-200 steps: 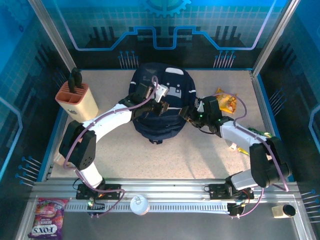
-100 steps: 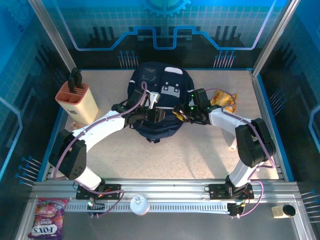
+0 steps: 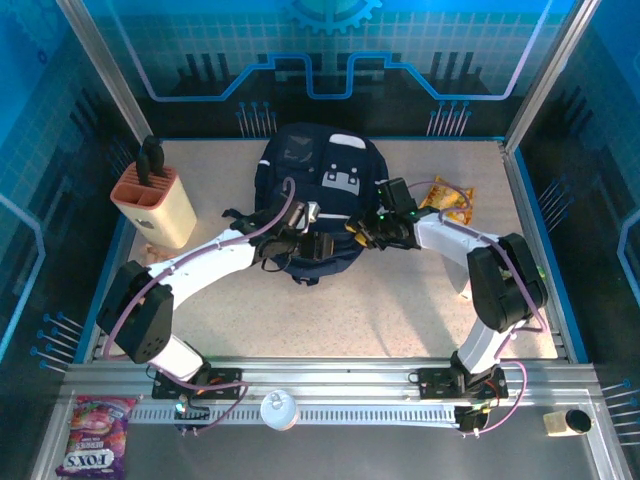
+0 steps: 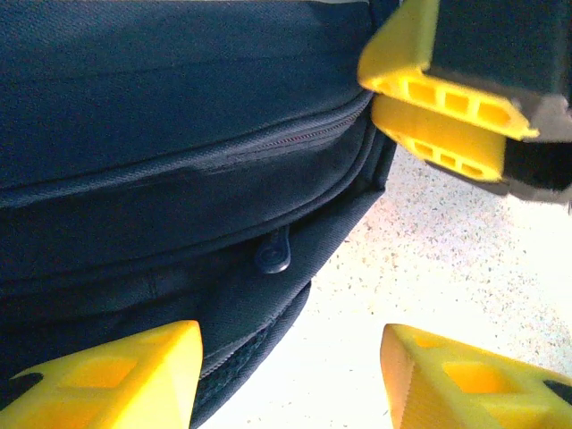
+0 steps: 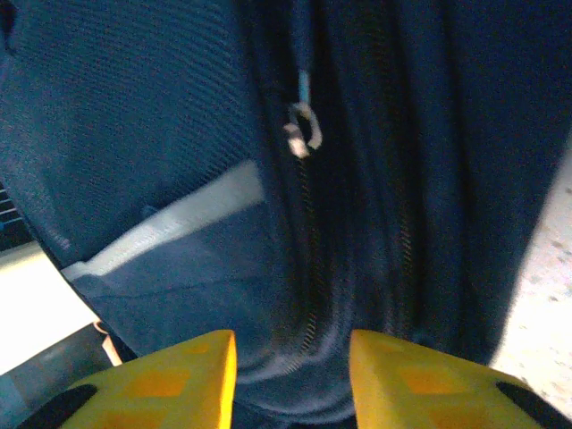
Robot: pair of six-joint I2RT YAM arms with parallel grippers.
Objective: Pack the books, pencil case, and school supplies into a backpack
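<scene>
The dark navy backpack (image 3: 325,180) lies flat at the back middle of the table. My left gripper (image 3: 318,247) hangs at its near edge, open, with bare table between the fingers and the backpack's seam (image 4: 179,134) beside the left one (image 4: 290,375). A small zipper pull (image 4: 273,255) sits just ahead. My right gripper (image 3: 357,228) presses into the bag's near right side, and its jaws (image 5: 292,375) pinch a bunched fold of backpack fabric (image 5: 134,134) along a zipper. The books, pencil case and school supplies are out of view.
A peach knife block (image 3: 155,205) with black handles stands at the left edge. A crinkly orange snack bag (image 3: 450,200) lies right of the backpack, behind the right arm. Open tabletop (image 3: 380,310) stretches in front of the bag.
The left gripper came off the top of the backpack, slid down to its near edge and opened. The right gripper moved left onto the bag's side and closed in on the fabric.
</scene>
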